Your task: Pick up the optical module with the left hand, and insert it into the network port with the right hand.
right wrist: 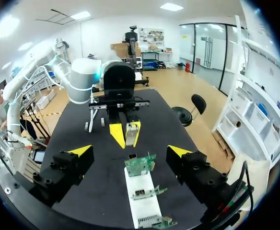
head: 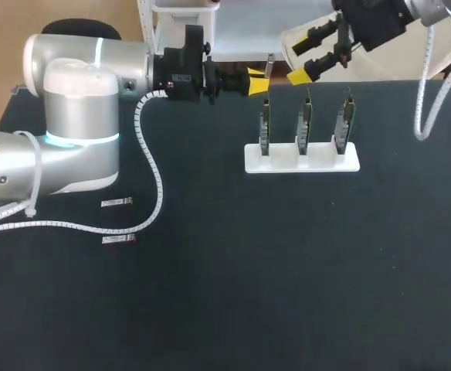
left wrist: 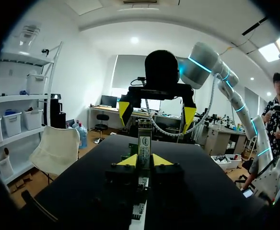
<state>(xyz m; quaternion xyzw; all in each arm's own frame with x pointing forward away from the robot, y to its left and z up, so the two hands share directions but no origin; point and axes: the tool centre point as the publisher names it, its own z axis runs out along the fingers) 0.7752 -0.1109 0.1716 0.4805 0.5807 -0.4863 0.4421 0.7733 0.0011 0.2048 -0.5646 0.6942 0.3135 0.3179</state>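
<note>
Handover step: optical module [right wrist: 129, 135] pinched in left gripper [head: 256, 81], clear of table [head: 287, 270], directly ahead of right gripper [left wrist: 157, 112], fingers spread wide; recommended: close squarely on module's free end before left lets go, network cards [right wrist: 140, 165] waiting beneath in white holder [head: 283, 164].

The stand [head: 327, 161] lies on the table [head: 287, 294] toward the far edge, right of the middle; three boards [head: 305, 124] stand upright on it in a row. The left gripper [head: 258, 81] is behind the leftmost board, with the optical module [right wrist: 130, 133] between its fingers; the right gripper [head: 296, 60] is just to its right. Two more modules [head: 116, 202] lie beside the left arm [head: 79, 131], one before the other.
</note>
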